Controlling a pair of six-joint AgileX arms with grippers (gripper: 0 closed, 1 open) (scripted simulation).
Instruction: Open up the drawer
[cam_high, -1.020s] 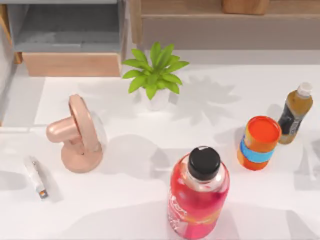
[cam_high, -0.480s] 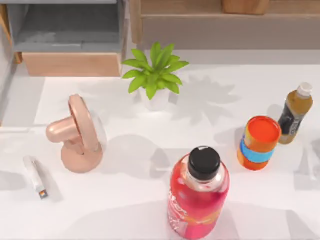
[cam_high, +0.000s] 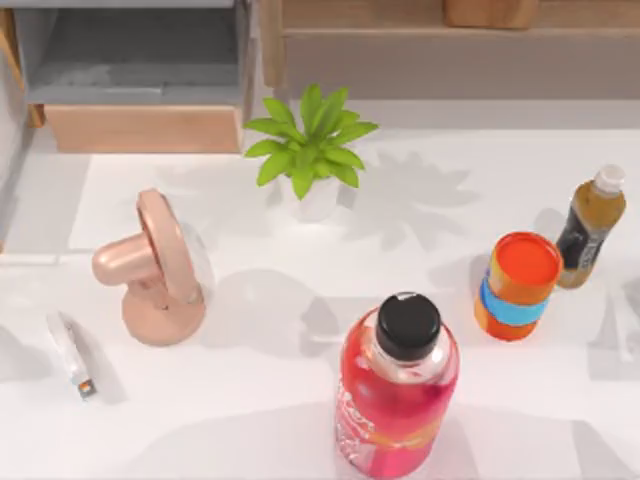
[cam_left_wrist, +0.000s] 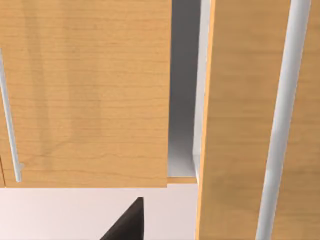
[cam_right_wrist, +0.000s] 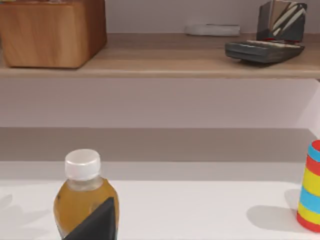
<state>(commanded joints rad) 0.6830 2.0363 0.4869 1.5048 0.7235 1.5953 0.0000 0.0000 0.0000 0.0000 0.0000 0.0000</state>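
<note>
Drawer sat at the table's far left corner in the top view, already pulled out: grey interior exposed, wooden front facing the table. Judged the task nearly or fully done.

Left wrist view looked close at wood panels with a gap between them and vertical bar handles. One dark fingertip of the left gripper poked in low, touching nothing; can't tell its opening. Probably sat there because the arm was facing the cabinet it was working on.

Right wrist view showed one finger of the right gripper just in front of the tea bottle, parked at table's right; opening can't be told either.

Only the top view gave the plant, fan and red bottle. The right wrist view gave the shelf with its wood block more clearly than the top view.
</note>
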